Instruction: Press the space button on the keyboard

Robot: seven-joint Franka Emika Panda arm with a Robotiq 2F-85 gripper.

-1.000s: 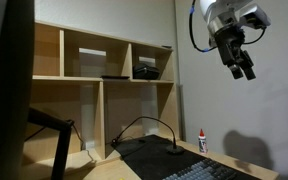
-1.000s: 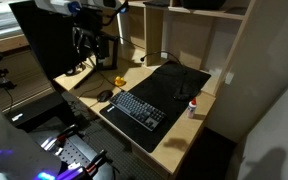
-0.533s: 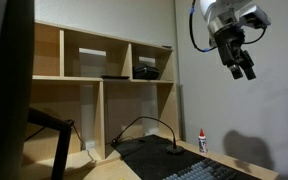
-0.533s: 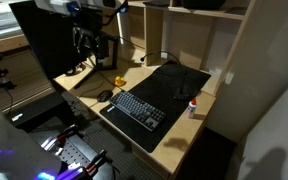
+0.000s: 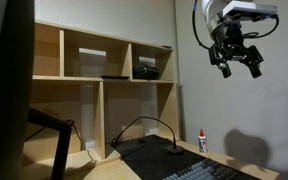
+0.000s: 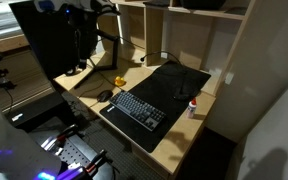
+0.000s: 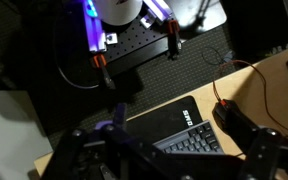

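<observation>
One keyboard (image 6: pixel 137 108) near desk (image 6: pixel 177 141) edge; pincer (image 5: pixel 240 69) high, spread.

In an exterior view: keyboard (image 6: pixel 137 108) on desk (image 6: pixel 176 140), overlapping mat's (image 6: pixel 179 80) near end. Mouse (image 6: pixel 105 96) beside its left end, bottle (image 6: pixel 193 107) right. Tool (image 5: pixel 240 70) high above.

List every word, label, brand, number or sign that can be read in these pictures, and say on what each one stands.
No text can be read in any of the three views.
On the keyboard: the key legends are too small and dark to read, also in the wrist view.
On the small red-capped bottle: any label is blurred and unreadable.
</observation>
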